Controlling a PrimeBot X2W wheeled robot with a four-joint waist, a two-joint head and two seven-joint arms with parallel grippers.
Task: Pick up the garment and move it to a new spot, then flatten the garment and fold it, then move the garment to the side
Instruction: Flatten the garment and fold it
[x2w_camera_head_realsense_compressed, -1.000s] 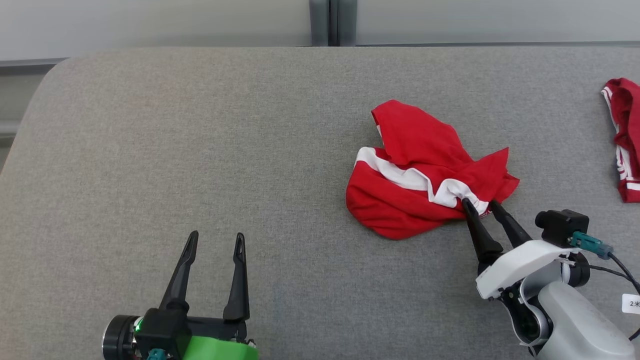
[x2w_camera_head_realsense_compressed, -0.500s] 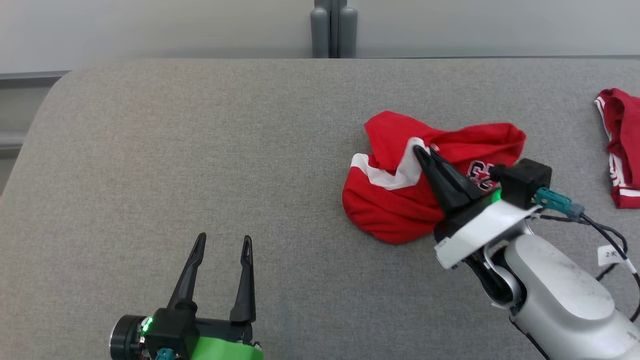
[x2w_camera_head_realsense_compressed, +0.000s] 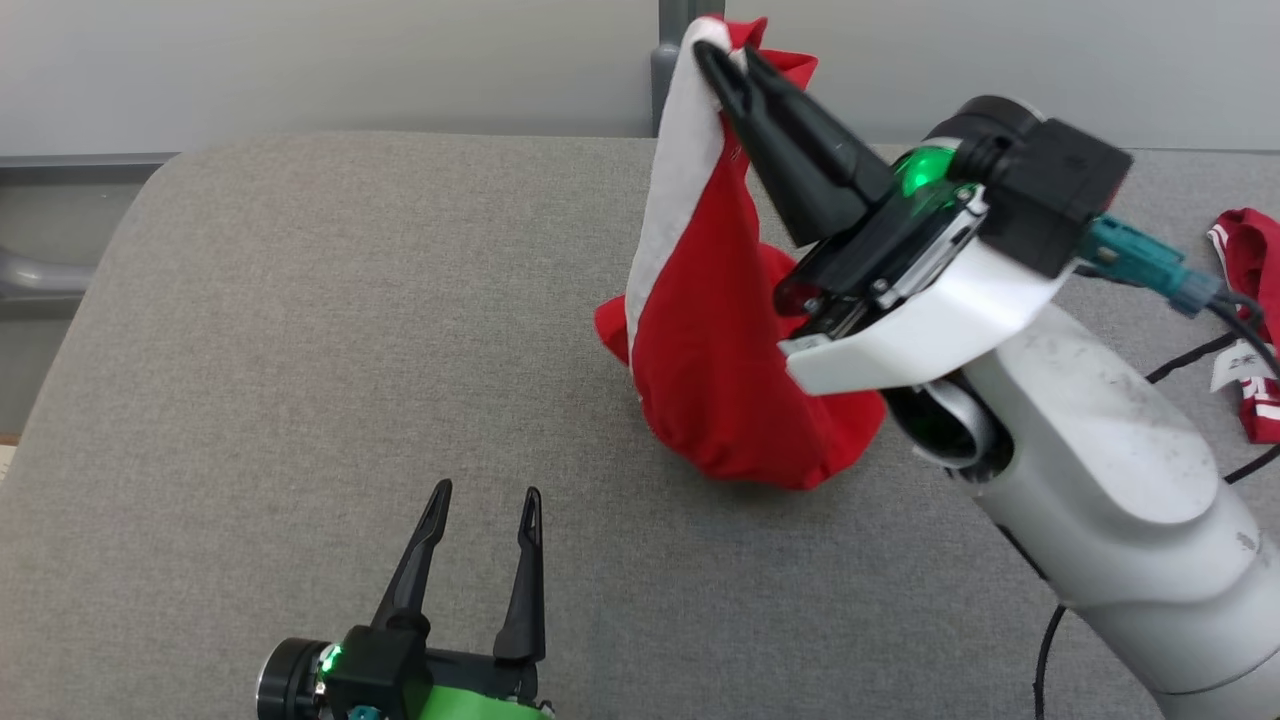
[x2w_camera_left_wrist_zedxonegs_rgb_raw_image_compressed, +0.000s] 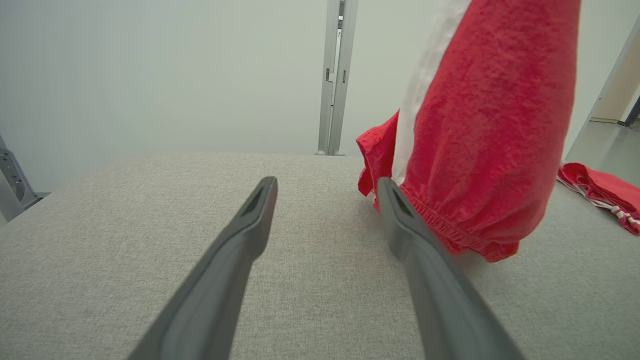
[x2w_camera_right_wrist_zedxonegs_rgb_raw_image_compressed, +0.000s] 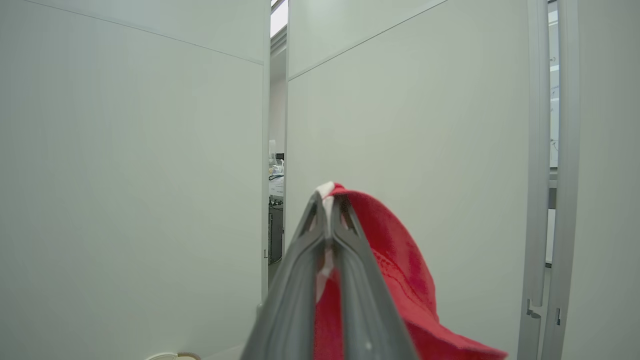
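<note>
The table is lying wide and grey. The garment is hanging over its right half. Its low end is touching the top or just clearing it; I cannot tell which.

The right gripper is squeezing shut on a thin bit of the white band at the very top. That is a small pinch for a whole garment. If the arm is swinging fast, the cloth could be slipping out and dropping in a heap. The low end could also be dragging on the table and bunching up.

The left gripper is sitting near the front edge with its fingers spread wide, holding nothing.

Another red cloth is lying far to the right, cut off by the edge. The two could be getting mixed up if the garment is landing there.

The right arm is hiding part of the garment. Its true shape and its front are hard to make out.
</note>
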